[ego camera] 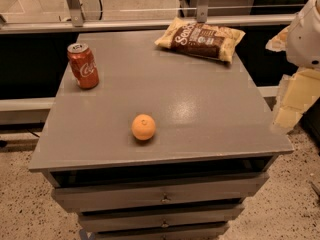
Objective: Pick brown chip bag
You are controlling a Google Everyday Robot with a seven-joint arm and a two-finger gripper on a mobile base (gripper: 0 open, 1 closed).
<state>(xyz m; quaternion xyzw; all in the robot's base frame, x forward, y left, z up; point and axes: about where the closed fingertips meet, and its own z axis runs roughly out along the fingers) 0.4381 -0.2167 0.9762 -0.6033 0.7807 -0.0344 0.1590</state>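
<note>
The brown chip bag (201, 39) lies flat at the far right corner of the grey tabletop (200, 109). It has pale tan edges and a dark brown centre panel with white script. My gripper (290, 109) hangs at the right edge of the view, beside the table's right side and off the tabletop. It is nearer to me than the bag and well apart from it. The white arm housing (306, 34) sits above it.
A red soda can (83, 65) stands upright at the far left of the table. An orange (143, 127) rests near the front centre. Drawers (162, 198) are below the tabletop. A metal rail and posts (150, 23) run behind the table.
</note>
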